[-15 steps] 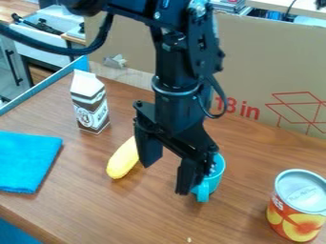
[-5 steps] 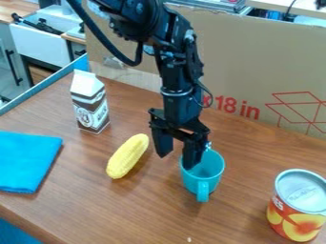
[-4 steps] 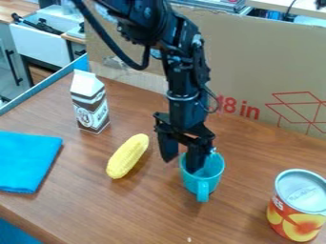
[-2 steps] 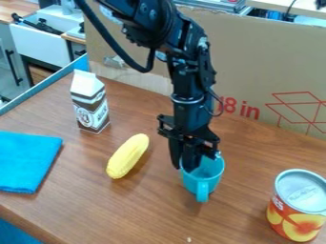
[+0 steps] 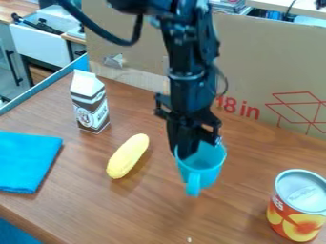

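Observation:
The black gripper (image 5: 181, 151) is shut on the left wall of a turquoise cup (image 5: 204, 164), one finger inside the rim and the other outside. The cup is slightly tilted, its handle pointing toward the front of the table. To the left of the gripper, a yellow corn cob (image 5: 128, 156) lies on the wooden surface, apart from the cup.
A brown and white carton (image 5: 90, 102) stands at the back left, and a folded blue cloth (image 5: 27, 162) lies at the left edge. At the lower right is a fruit can (image 5: 297, 205). Cardboard (image 5: 267, 62) walls off the back.
Fingers that stood apart at the cup's left wall have closed on it. The cup has since tilted and shifted slightly upward, its handle swinging a little left. Corn, carton, cloth and can are unmoved.

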Controlling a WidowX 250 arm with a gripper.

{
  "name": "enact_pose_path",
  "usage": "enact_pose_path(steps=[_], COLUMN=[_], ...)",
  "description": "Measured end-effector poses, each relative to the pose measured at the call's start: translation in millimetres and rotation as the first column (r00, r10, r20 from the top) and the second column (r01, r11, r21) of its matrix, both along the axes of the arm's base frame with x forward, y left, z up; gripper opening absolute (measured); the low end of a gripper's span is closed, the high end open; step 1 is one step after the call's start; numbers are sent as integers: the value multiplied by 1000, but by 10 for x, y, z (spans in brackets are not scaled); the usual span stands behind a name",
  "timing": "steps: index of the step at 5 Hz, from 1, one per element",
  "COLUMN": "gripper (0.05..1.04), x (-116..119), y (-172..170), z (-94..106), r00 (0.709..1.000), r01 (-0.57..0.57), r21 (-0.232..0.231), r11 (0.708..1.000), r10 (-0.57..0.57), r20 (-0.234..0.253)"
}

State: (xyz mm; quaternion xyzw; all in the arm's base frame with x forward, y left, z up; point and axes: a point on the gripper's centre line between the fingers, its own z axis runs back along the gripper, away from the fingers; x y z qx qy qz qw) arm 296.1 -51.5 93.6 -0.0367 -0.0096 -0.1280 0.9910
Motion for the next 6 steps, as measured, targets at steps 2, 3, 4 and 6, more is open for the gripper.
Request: enact_pose_path(steps=[2,3,4,6], gripper=[98,98,98,98], x=[-617,-796,-887,-827], y=[-419,-633,-768,-999], z=[65,-16,-169,-457], r00=[997,988,970,949], r01=[72,149,223,300], r21=[23,55,54,79], r11=[997,987,973,951], r10=[-71,-146,-216,-289], r20=[-25,-47,-112,-125])
